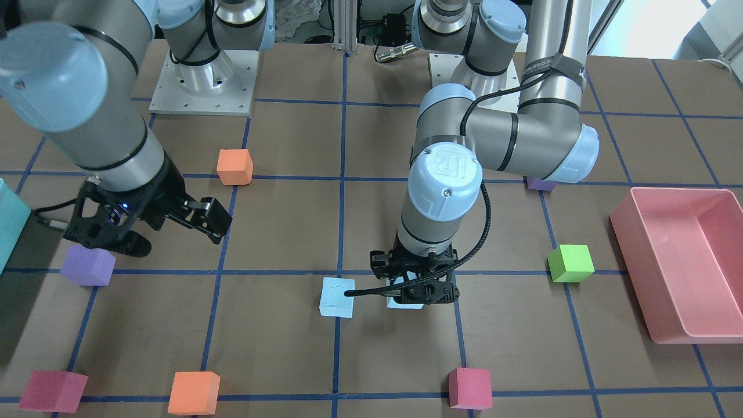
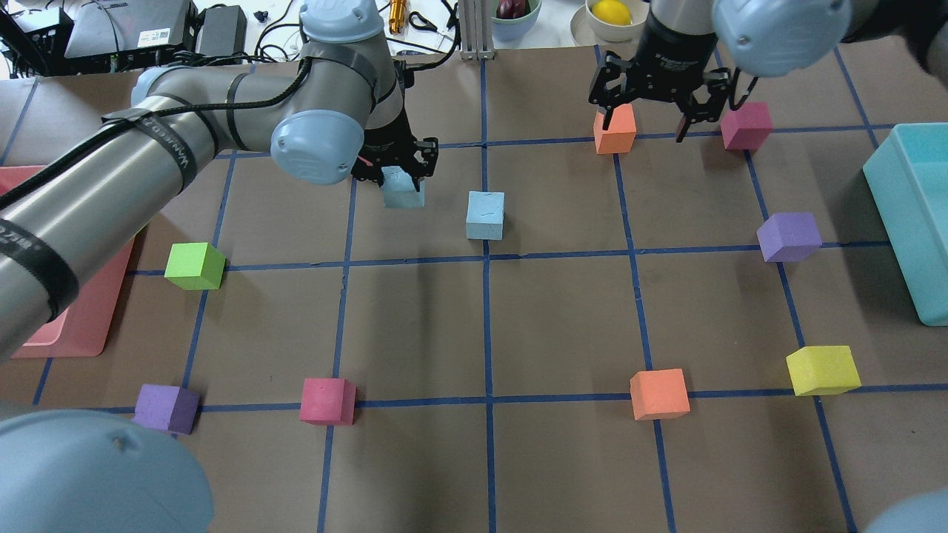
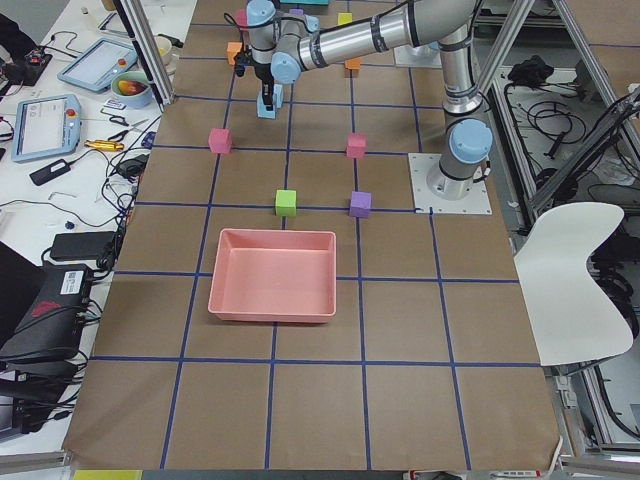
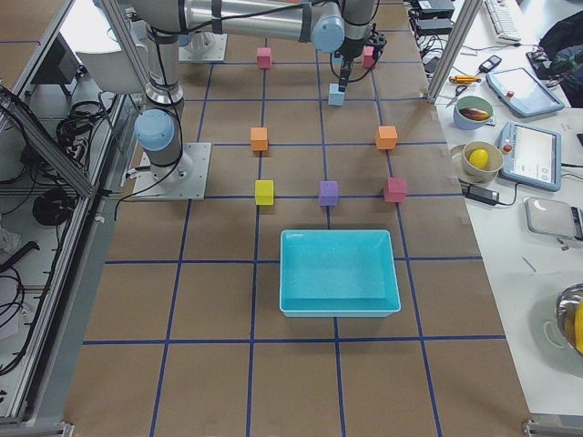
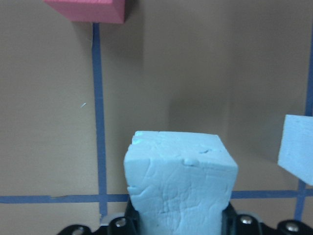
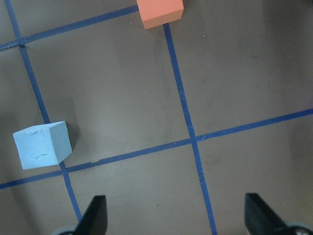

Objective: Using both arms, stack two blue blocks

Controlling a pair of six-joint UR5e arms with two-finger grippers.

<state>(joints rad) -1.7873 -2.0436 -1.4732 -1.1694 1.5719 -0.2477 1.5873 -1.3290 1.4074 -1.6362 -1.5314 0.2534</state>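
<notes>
Blue foam: first blue block [image 5: 178, 181] clamped in your left gripper [image 1: 413, 290], lifted well clear of the table [image 2: 555, 318]. Second blue block [image 2: 485, 215] lies free just beside it. Nothing stacked yet. Your right gripper [image 6: 178, 218] hangs spread, empty, near an orange cube [image 2: 615, 129].

The table [image 2: 415, 326] is dull brown, ruled into squares by dark blue tape lines [image 2: 486, 326]. The held blue block [image 2: 404, 191] is pale sky blue with a crackled face. Seen from overhead, the loose blue block [image 2: 485, 215] at its four o'clock matches, flecked with small darker scratches.
</notes>
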